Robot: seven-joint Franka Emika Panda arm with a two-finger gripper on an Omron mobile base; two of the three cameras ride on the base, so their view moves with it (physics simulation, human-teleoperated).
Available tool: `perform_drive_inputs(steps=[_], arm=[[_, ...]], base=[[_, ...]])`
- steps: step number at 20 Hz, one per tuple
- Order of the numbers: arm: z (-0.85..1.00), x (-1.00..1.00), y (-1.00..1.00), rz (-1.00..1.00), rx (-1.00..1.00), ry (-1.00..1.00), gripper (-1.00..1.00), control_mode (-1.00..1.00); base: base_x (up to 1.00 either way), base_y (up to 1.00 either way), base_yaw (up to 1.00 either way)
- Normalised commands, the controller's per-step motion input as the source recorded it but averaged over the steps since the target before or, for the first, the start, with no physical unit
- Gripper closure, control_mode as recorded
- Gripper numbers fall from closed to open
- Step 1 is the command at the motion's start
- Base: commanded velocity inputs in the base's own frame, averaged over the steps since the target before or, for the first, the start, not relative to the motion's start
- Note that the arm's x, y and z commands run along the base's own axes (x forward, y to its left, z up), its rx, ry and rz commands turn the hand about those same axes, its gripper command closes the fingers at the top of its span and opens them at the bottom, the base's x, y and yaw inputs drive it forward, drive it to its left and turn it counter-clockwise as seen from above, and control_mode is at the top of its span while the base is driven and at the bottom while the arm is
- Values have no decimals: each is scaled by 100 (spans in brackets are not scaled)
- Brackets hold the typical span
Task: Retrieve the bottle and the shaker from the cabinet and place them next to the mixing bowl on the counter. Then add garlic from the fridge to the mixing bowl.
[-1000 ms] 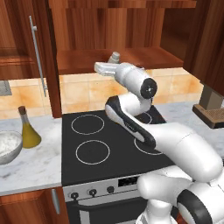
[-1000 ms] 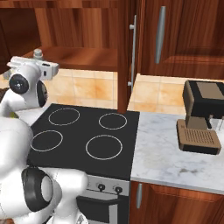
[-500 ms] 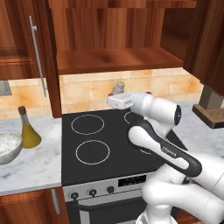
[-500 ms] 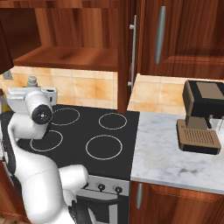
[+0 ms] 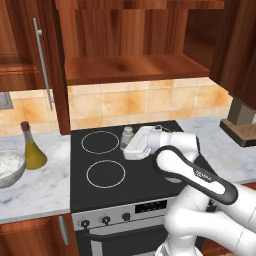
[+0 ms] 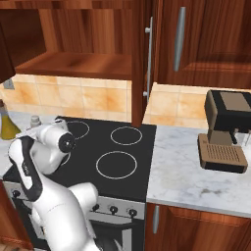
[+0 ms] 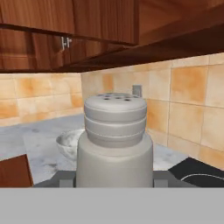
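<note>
My gripper (image 5: pixel 128 145) is shut on the shaker (image 5: pixel 127 135), a small pale grey cylinder with a rounded holed cap, held upright low over the black stovetop just right of the back-left ring. In the hand view the shaker (image 7: pixel 114 140) stands between the finger pads (image 7: pixel 65 180), with the mixing bowl (image 7: pixel 68 142) behind it. The grey bowl (image 5: pixel 7 169) sits on the marbled counter (image 5: pixel 40 190) at the far left, with the olive-yellow bottle (image 5: pixel 32 149) upright just beside it. Above, the cabinet (image 5: pixel 125 67) stands open, its shelf bare. The bottle (image 6: pixel 5 126) and shaker (image 6: pixel 35 121) also show at the left edge of the right base view.
The black stovetop (image 5: pixel 150 177) lies between me and the left counter. The open cabinet door with its bar handle (image 5: pixel 43 65) hangs over the counter's right end. A coffee machine (image 6: pixel 224 132) stands on the right counter (image 6: pixel 196 176).
The arm has come down from shelf height to just over the stovetop, carrying the shaker with it. Bottle and bowl have not moved.
</note>
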Motion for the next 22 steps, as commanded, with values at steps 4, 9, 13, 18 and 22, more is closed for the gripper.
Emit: perform_drive_inputs(steps=[4,9,13,18,22], arm=[[-96,6,45,0,-30,0,100,-100],[-92,14,60,0,-16,9,100,-100],[-70,12,83,2,0,11,100,-100],[-57,19,89,4,3,1,100,-100],[-55,16,78,7,8,0,100,-100]], base=[[0,0,0],[0,0,0],[0,0,0],[0,0,0],[0,0,0]])
